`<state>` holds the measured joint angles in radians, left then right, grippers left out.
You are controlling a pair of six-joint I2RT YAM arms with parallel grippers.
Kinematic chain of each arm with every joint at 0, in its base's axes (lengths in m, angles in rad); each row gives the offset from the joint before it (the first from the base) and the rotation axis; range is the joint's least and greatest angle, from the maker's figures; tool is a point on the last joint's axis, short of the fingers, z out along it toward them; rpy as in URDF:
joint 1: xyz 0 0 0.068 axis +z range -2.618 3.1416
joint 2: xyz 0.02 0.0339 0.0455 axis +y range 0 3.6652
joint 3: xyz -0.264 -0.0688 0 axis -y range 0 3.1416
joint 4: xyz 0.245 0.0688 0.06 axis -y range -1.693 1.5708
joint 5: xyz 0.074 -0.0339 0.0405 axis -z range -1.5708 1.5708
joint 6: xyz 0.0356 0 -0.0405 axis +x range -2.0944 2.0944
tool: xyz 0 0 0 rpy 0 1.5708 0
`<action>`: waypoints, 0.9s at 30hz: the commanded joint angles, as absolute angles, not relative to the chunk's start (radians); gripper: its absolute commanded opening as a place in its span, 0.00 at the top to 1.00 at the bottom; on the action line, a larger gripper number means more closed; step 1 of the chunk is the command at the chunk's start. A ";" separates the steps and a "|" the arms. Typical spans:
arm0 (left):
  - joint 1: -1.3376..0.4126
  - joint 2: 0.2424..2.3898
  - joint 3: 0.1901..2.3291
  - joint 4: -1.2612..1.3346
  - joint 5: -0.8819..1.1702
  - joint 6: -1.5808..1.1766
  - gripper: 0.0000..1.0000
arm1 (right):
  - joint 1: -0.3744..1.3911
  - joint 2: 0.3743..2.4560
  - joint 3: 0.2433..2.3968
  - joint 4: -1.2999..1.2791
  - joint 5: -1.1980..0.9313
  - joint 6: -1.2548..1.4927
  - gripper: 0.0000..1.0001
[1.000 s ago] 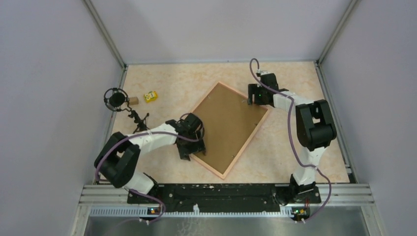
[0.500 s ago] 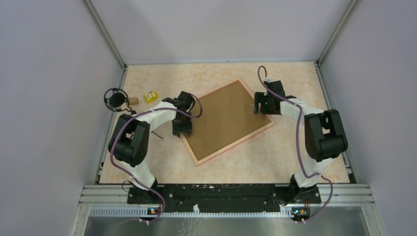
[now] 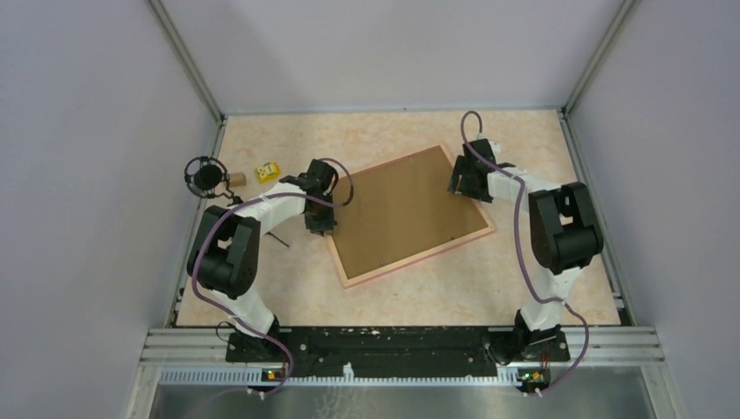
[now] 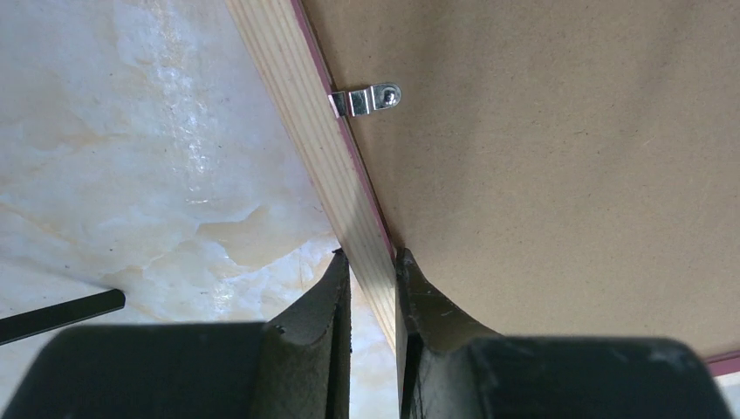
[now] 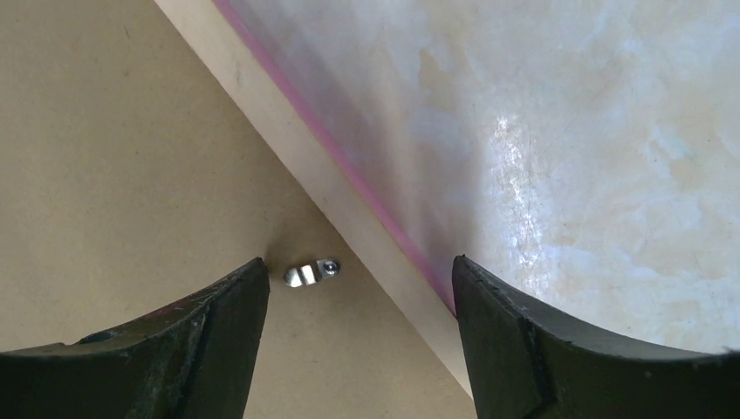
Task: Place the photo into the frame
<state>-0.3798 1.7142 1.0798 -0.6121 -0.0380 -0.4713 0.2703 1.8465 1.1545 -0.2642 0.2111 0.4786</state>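
To stop the frame skating where it lies back-up and skewed mid-table, clamped on its left rail with the left gripper, fingers closed either side of the wood near a turn clip. Only straddling the opposite rail with the right gripper, spread wide around a second clip and gripping nothing, probably staged to swing it. No sight of the photo, just brown backing board inside the rails, so cannot tell if underneath; bare table off every edge, tightest on the left by the black rod and yellow block.
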 commanded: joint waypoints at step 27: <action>-0.339 1.714 1.026 -0.495 0.020 -0.465 1.00 | 0.282 1.907 1.217 -0.389 -0.040 0.433 0.49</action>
